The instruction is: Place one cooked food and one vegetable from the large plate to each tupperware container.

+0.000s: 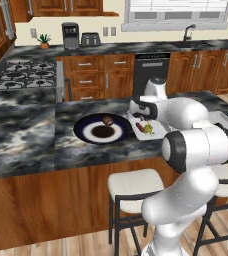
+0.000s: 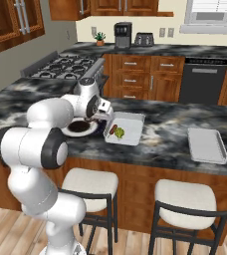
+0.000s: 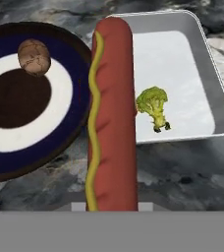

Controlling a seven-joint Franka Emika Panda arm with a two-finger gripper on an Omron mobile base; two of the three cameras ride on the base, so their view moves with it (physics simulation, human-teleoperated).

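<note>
**Hand view: hot dog carried at the container's edge**

Hand view, nearest first: a hot dog with a mustard line runs up from the bottom edge, apparently clamped in the gripper (its fingertips are hidden, so the opening cannot be told). Behind it to the left lies the large plate, a brown round food on its white ring. To the right sits a tupperware container holding a piece of broccoli. In the right base view, the second container rests well apart along the counter.
</note>
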